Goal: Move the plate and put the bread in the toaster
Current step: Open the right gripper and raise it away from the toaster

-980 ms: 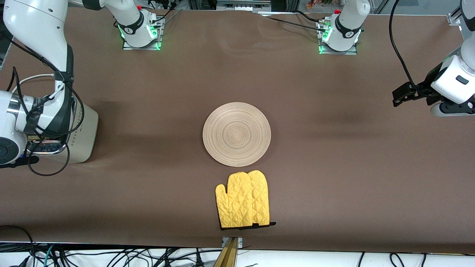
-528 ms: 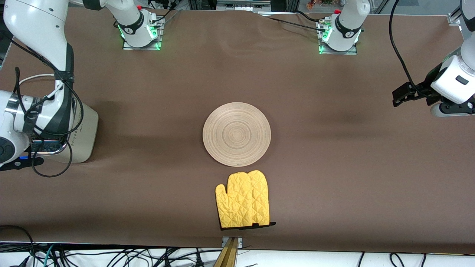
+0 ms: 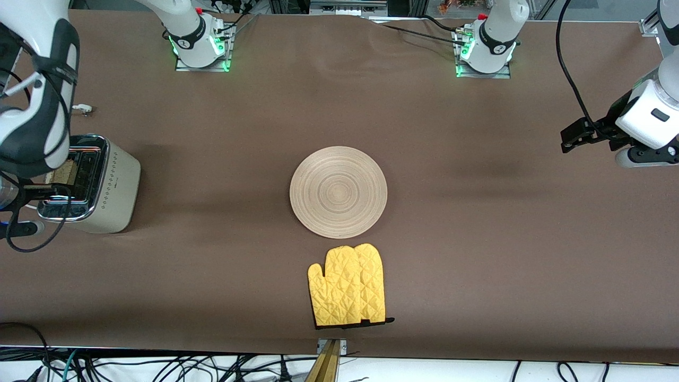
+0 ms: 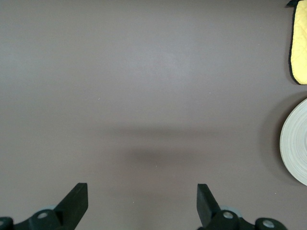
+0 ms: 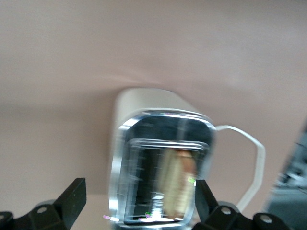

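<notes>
The cream toaster [image 3: 119, 185] with its chrome top stands at the right arm's end of the table. The bread [image 5: 180, 179] stands in one of its slots, its speckled top [image 3: 63, 171] showing. My right gripper [image 5: 139, 201] hangs open over the toaster [image 5: 144, 110], gripping nothing. The round beige plate [image 3: 338, 192] lies flat at the table's middle, bare. My left gripper [image 3: 572, 138] waits open over the cloth at the left arm's end [image 4: 142, 199], holding nothing; the plate's rim [image 4: 297, 143] shows at the edge of its wrist view.
A yellow quilted oven mitt [image 3: 347, 285] lies just nearer to the front camera than the plate. The toaster's white cord [image 5: 249, 163] loops out beside it. Brown cloth [image 3: 477, 239] covers the table.
My right gripper has opened and risen above the toaster, uncovering its top. The left arm, plate and mitt have not moved.
</notes>
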Available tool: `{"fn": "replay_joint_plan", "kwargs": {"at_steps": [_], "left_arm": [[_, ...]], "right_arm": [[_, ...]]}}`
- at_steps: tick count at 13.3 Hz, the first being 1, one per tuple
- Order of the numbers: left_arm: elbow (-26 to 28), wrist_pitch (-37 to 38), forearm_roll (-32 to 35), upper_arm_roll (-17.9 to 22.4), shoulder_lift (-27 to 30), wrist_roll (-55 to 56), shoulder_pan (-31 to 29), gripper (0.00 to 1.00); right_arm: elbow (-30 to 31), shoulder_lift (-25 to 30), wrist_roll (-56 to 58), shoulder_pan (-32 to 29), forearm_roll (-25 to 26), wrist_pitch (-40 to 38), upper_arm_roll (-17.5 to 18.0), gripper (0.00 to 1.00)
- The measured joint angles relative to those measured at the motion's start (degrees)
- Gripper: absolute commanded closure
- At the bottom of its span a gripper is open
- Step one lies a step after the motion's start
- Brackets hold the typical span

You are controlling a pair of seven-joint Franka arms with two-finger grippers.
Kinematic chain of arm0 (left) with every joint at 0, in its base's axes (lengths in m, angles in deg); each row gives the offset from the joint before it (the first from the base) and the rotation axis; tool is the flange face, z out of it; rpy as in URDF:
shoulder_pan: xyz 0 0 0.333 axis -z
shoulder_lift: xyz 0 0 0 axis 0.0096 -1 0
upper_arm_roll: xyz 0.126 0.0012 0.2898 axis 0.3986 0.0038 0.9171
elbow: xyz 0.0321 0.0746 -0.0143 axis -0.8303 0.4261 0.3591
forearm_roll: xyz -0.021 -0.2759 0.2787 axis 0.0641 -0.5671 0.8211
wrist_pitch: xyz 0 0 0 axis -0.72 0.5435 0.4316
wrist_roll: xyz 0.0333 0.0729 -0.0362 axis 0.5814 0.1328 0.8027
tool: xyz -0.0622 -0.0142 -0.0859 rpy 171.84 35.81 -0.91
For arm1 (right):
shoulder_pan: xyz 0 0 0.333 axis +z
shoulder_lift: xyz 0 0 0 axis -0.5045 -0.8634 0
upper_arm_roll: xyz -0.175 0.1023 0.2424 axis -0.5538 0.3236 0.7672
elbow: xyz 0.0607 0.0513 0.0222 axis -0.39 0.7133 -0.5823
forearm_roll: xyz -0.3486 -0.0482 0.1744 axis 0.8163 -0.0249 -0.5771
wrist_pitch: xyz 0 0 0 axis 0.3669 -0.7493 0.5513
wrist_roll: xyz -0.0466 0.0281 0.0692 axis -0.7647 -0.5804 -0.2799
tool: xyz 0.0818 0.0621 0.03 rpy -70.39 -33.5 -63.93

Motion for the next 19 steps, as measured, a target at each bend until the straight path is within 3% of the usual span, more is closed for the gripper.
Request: {"fn": "replay_joint_plan", "kwargs": {"at_steps": [2, 5, 7, 10, 16, 19], "left_arm": [[0.0, 0.0, 0.0, 0.0, 0.0, 0.0, 0.0, 0.00], [0.0, 0.0, 0.0, 0.0, 0.0, 0.0, 0.0, 0.00], [0.0, -0.1, 0.0, -0.1, 0.0, 0.0, 0.0, 0.00], [0.0, -0.1, 0.0, -0.2, 0.0, 0.0, 0.0, 0.00], [0.0, -0.2, 0.0, -0.3, -0.1, 0.0, 0.1, 0.00], [0.0, -0.3, 0.0, -0.3, -0.2, 0.0, 0.1, 0.00]], "right_arm": [[0.0, 0.7, 0.0, 0.7, -5.0, -2.6, 0.2, 0.00], [-0.1, 1.7, 0.0, 1.6, -7.4, -4.2, 1.0, 0.00], [-0.1, 3.8, 0.0, 0.2, -6.9, -3.9, 5.8, 0.00], [0.5, 8.3, -0.1, -6.7, -1.8, -1.0, 17.9, 0.00], [7.6, 18.4, -0.1, -17.5, 2.1, 3.5, 28.2, 0.00], [10.8, 21.0, -7.4, -19.4, 4.4, 3.8, 32.8, 0.00]]}}
